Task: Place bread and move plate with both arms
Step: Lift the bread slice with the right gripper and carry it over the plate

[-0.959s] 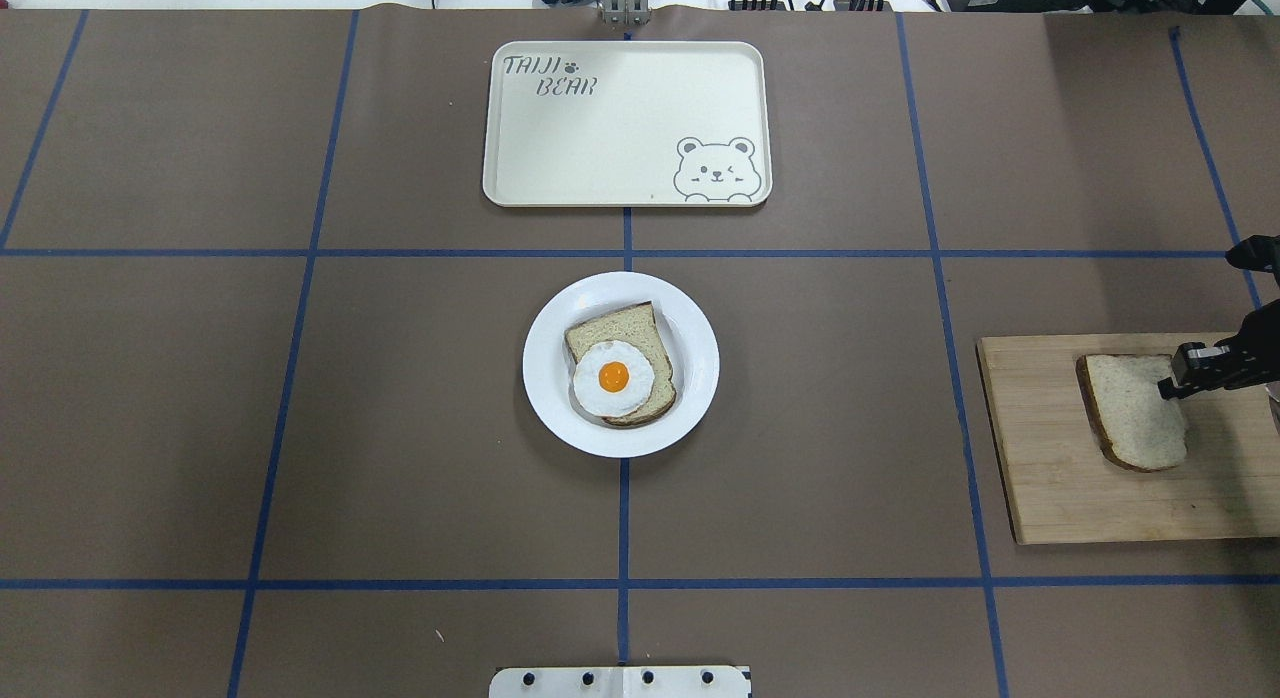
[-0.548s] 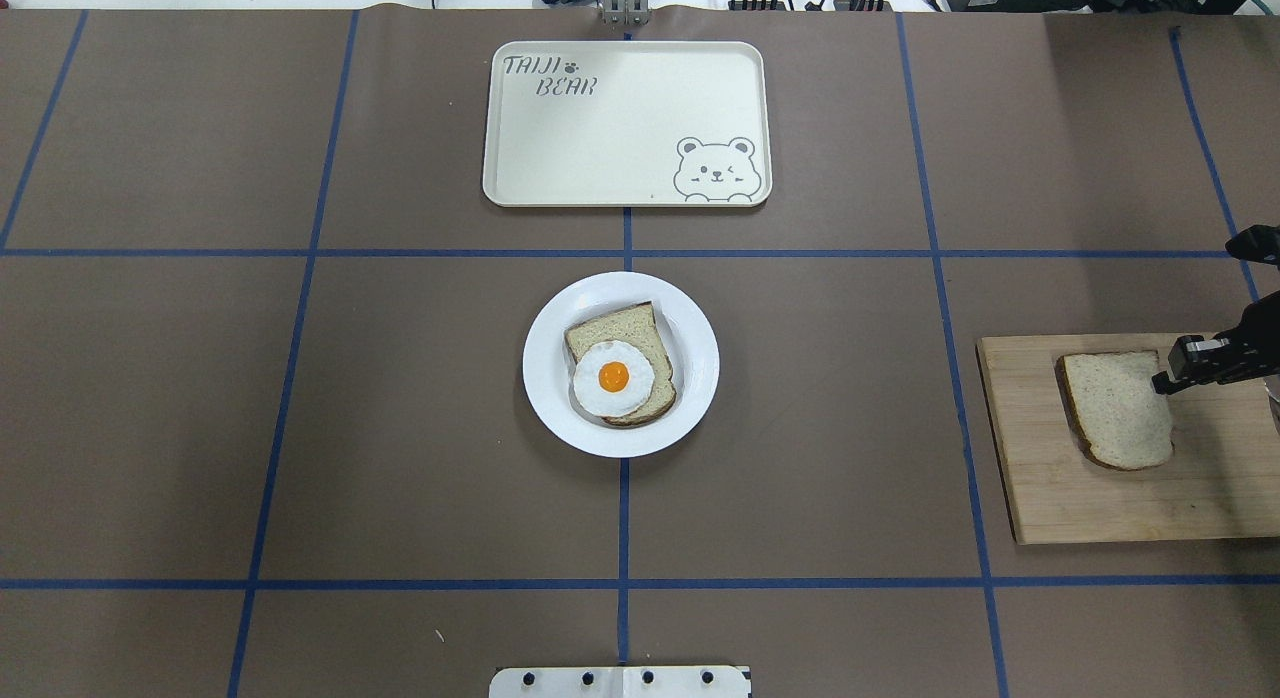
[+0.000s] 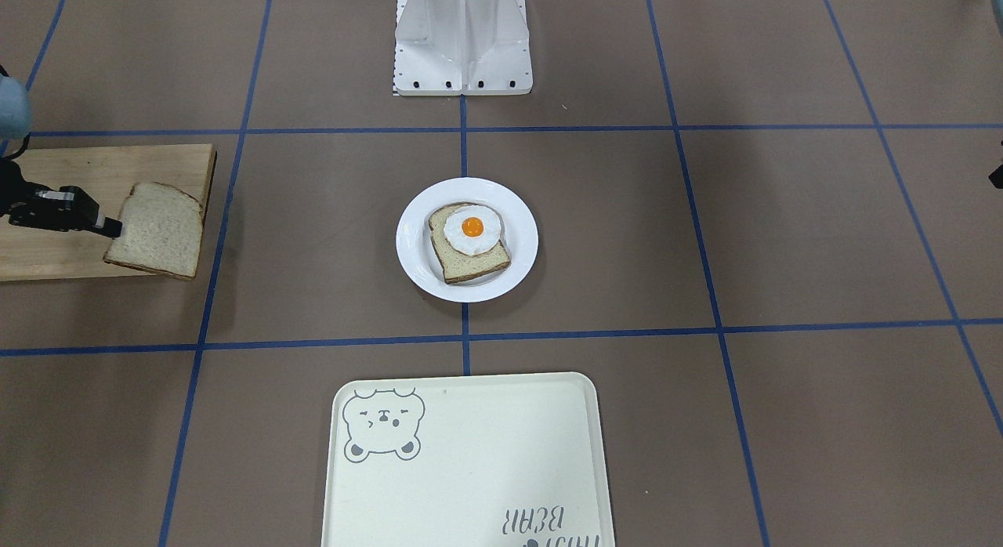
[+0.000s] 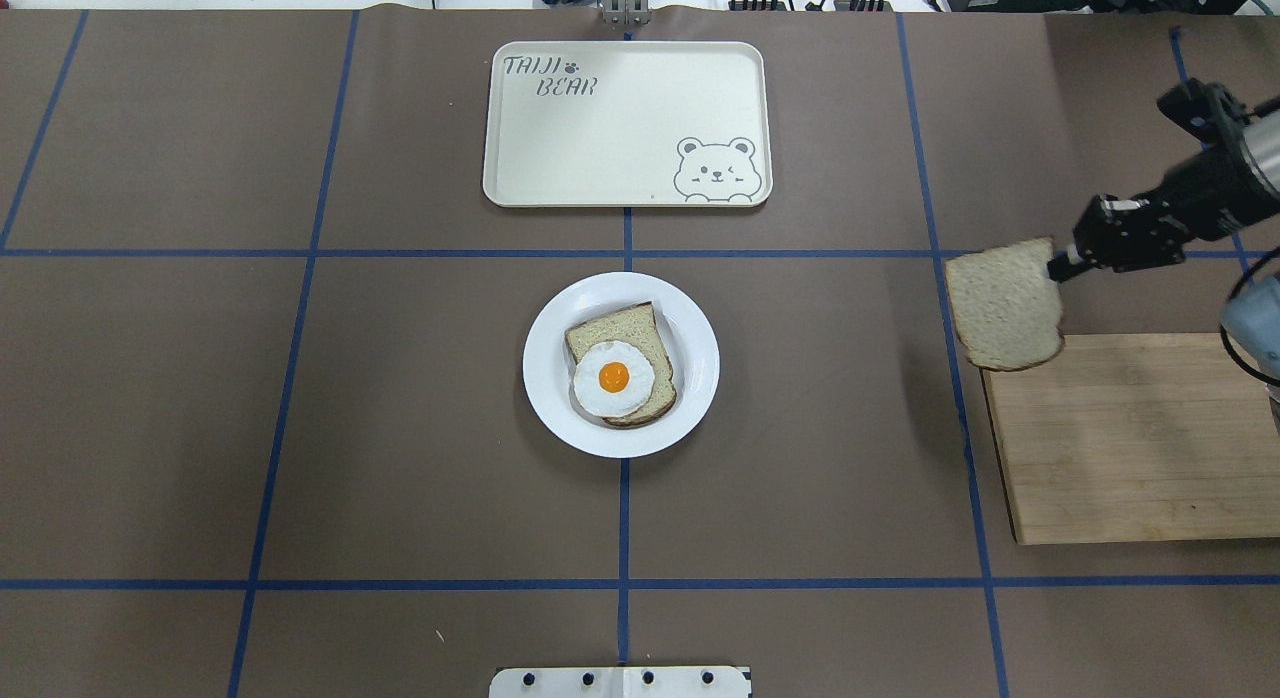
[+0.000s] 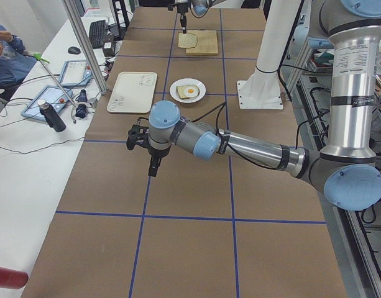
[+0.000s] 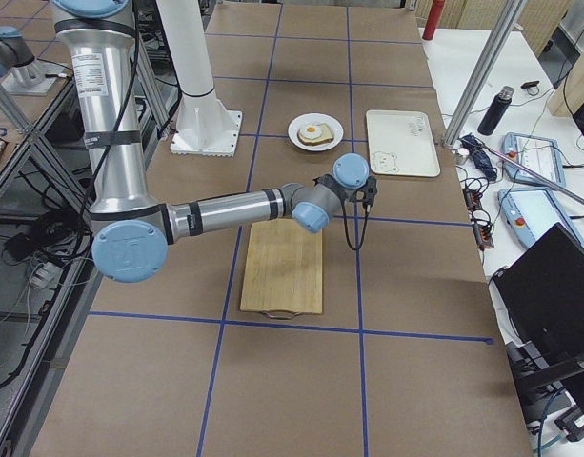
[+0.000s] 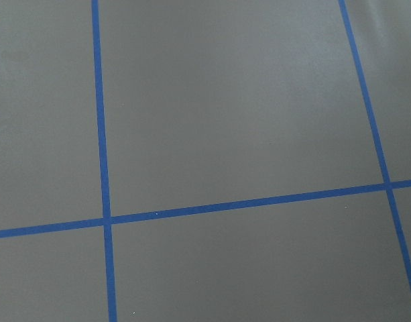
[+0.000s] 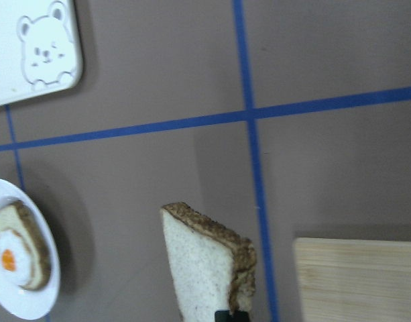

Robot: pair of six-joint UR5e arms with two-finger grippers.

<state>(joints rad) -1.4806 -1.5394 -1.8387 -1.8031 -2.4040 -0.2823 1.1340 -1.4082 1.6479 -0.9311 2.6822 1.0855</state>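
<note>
My right gripper (image 4: 1058, 269) is shut on one edge of the plain bread (image 4: 1003, 303) and holds it in the air, over the table beside the wooden board's far left corner. It shows the same way in the front view, gripper (image 3: 112, 228) and bread (image 3: 159, 230), and the right wrist view shows the bread (image 8: 204, 267) hanging tilted. The white plate (image 4: 693, 323) sits at the table's centre with an egg-topped slice (image 4: 613, 375) on it, well apart from the bread. My left gripper (image 5: 153, 166) hangs over bare table; I cannot tell whether it is open or shut.
A wooden cutting board (image 4: 1130, 448) lies at the right side, bare. A cream bear tray (image 4: 627, 123) lies beyond the plate. The robot's white base (image 3: 462, 45) stands on the near side of the plate. Blue tape lines cross the brown table.
My right gripper has lifted the bread off the cutting board and carried it left and away from the robot, past the board's corner. The plate and tray have not moved.
</note>
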